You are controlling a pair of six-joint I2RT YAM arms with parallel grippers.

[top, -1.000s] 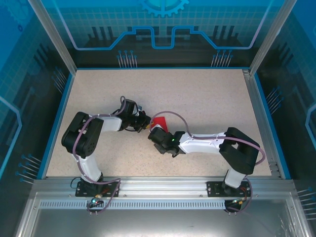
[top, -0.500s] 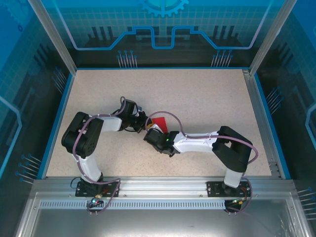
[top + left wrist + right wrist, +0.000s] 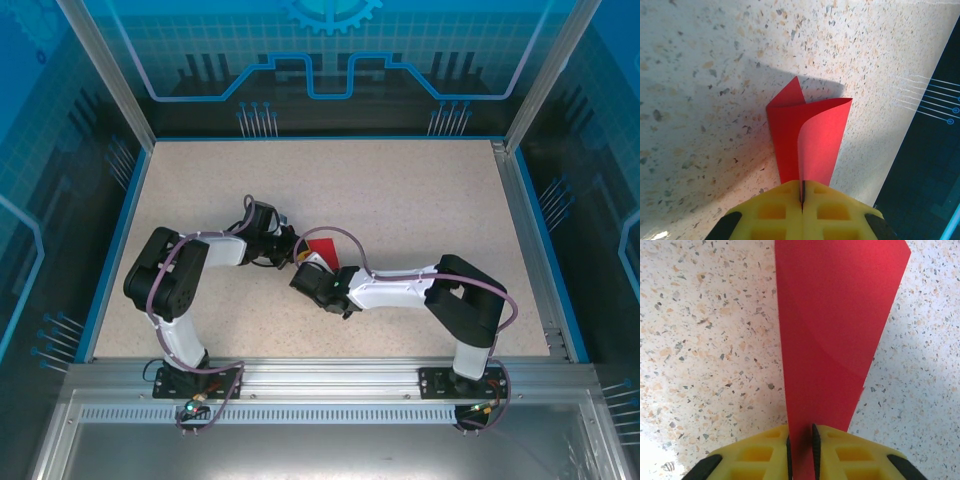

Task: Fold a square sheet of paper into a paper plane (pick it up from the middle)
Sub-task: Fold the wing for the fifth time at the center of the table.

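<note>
Top external: at the centre of the table (image 3: 430, 200), left gripper (image 3: 802, 194) pinches the folded red paper (image 3: 835, 330) and right gripper is closing around it.

Right gripper (image 3: 800, 442) yellow jaws closing on narrow end of thin bright red folded paper (image 3: 832, 330). Sheet widens away from grip, above speckled beige tabletop (image 3: 705, 340).

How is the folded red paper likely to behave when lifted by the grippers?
Probably floppy: the folded red paper curls over beyond the left gripper. Likely very light, since the left gripper holds it by one thin edge.
</note>
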